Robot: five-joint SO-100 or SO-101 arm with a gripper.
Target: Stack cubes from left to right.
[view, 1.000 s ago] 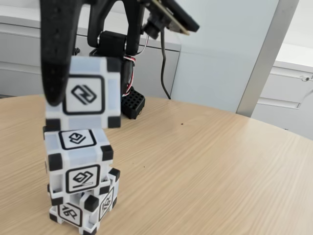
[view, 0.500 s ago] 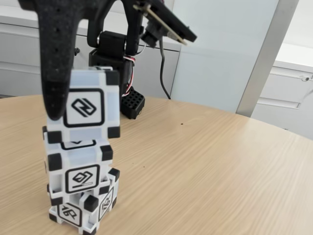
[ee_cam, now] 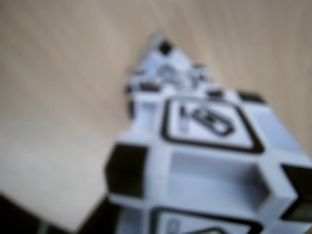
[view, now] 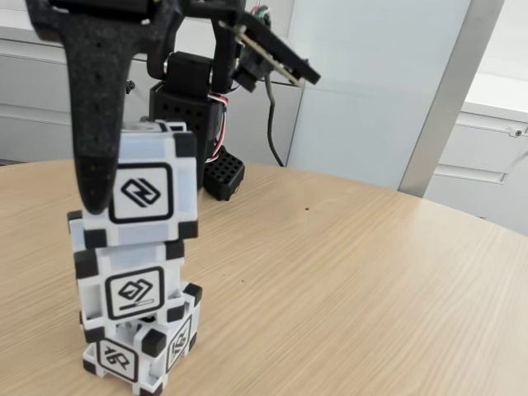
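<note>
Pincer [view: 124, 177] grips top cube [view: 144, 190]; 3 white, black-cornered cubes stacked.

An office: round wooden table [view: 371, 272], grey cabinets [view: 487, 157], white partition [view: 375, 87].
</note>
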